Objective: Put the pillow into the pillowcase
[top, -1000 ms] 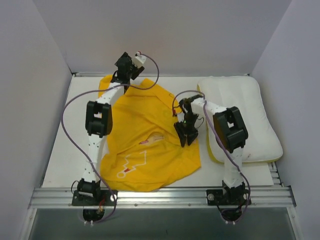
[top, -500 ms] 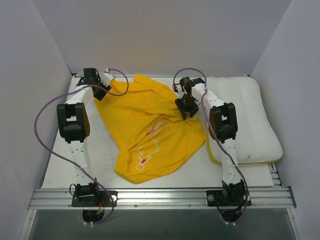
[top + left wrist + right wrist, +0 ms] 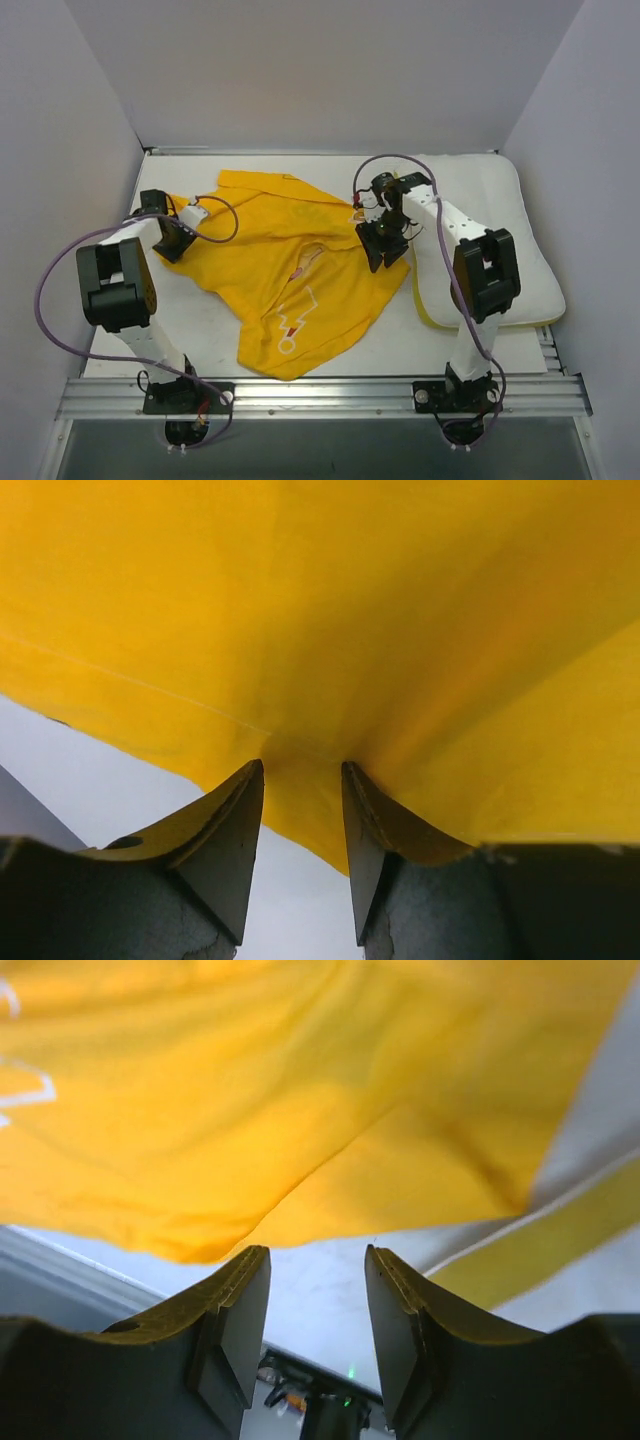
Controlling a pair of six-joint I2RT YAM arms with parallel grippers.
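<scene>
1. Working, by the look of it, on spreading and opening the pillowcase (image 3: 290,270): sprawling rumpled and slantwise across the middle of the table (image 3: 400,350), glowing bright yellow, showing a white line-print (image 3: 297,325) toward the near end.
2. Leaving the pillow (image 3: 500,230) outside the cloth at the right; lying flat, looking soft and white, showing a yellow stripe (image 3: 425,300) along its left edge, just beside the pillowcase.
3. Holding the left gripper at the pillowcase's left corner, with its fingers (image 3: 230,850) apart.
4. Holding the right gripper (image 3: 380,252) over the pillowcase's right edge, with fingers (image 3: 235,1330) spread apart and gripping nothing.
5. Probably needing next: finding the open hem, nipping a single layer with the right gripper, then lifting it and making a mouth facing the pillow.
</scene>
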